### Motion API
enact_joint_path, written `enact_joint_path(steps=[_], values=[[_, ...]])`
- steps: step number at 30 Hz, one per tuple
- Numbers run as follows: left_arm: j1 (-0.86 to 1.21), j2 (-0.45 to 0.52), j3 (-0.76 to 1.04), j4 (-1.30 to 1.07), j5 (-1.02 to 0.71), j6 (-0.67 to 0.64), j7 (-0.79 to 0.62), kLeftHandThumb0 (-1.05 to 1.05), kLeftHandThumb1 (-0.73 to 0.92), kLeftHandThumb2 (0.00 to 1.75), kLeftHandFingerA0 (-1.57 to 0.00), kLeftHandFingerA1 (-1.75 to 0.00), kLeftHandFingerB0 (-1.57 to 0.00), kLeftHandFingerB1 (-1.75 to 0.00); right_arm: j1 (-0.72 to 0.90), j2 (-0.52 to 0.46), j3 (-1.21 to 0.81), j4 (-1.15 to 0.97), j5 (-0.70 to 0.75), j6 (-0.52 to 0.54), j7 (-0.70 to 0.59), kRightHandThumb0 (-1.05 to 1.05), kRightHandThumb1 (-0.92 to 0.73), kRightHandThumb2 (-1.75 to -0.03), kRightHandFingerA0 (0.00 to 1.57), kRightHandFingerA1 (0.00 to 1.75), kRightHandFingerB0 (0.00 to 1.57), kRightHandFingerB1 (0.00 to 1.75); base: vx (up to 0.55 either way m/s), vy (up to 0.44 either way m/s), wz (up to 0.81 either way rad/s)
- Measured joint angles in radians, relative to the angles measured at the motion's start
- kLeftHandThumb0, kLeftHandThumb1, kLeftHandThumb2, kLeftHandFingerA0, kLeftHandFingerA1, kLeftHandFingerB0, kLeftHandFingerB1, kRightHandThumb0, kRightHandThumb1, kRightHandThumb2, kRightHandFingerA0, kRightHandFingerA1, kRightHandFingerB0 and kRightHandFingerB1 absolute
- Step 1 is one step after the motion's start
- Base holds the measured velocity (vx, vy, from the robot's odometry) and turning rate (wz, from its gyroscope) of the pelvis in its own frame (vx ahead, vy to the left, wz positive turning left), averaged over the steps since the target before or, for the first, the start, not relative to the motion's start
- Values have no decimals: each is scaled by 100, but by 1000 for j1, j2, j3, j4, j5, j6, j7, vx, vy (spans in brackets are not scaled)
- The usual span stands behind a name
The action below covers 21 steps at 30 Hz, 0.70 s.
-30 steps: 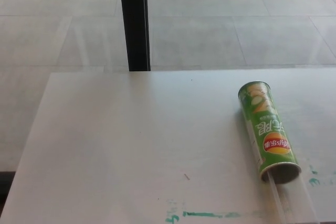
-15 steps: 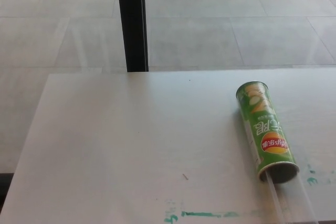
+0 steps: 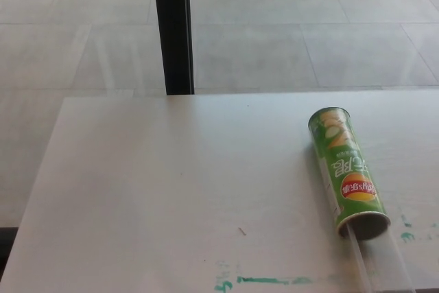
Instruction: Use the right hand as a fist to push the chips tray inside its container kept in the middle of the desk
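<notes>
Nothing on the tabletop [image 3: 171,190] is seen to have moved since the earlier frames; only a slight shift of the whole picture is noted between the oldest view and this one, which is put down to the camera. Nearest, at the lower right edge, the clear chips tray [image 3: 384,262] is seen jutting out of the open mouth of the green chips can [image 3: 346,169], which lies on its side at the right of the tabletop, its closed end pointing away. Green smears [image 3: 267,280] are marked along the near edge. Beyond the tabletop, a black post [image 3: 172,29] and pale floor tiles are seen. Neither hand is in view, so their state cannot be told. The push is judged not yet begun: the right hand must be brought in as a fist behind the tray's near end and driven along the can's axis, so that the can is not skewed.
</notes>
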Motion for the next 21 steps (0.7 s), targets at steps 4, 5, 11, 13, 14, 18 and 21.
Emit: enact_joint_path(steps=[4, 5, 11, 13, 14, 18, 21], values=[[0, 2, -4, 1, 1, 0, 1, -71, 73, 110, -58, -69, -48, -60, 55, -22, 34, 1, -41, -50, 32, -67, -75, -62, 88, 91, 65, 59, 0, 0, 0], [0, 3, -5, 1, 1, 0, 0, -74, 92, 68, -62, -63, -53, -49, 68, -28, 44, 1, -55, -64, 39, -67, -74, -62, 87, 96, 66, 60, 0, 0, 0], [0, 3, -9, 3, 1, 0, 0, -74, 92, 70, -60, -60, -51, -49, 130, -55, 77, 2, -130, -132, 64, -67, -71, -61, 86, 100, 63, 59, 0, 0, 0], [0, 3, -9, 6, 1, 0, 0, -72, 73, 111, -59, -69, -49, -60, 144, -63, 86, 2, -158, -150, 67, -69, -71, -61, 94, 93, 67, 55, 0, 0, 0], [0, 3, -10, 7, 1, 0, 0, -76, 92, 70, -62, -63, -53, -50, 148, -67, 88, 2, -172, -155, 68, -70, -72, -62, 91, 98, 64, 53, 0, 0, 0], [0, 3, -10, 8, 1, 0, 0, -73, 92, 71, -56, -62, -51, -50, 155, -84, 95, 2, -227, -170, 68, -68, -72, -62, 89, 96, 62, 52, 0, 0, 0], [0, 3, -10, 8, 1, 0, 0, -73, 92, 71, -56, -62, -50, -50, 157, -93, 105, 2, -265, -172, 68, -67, -72, -62, 90, 101, 63, 52, 0, 0, 0]])
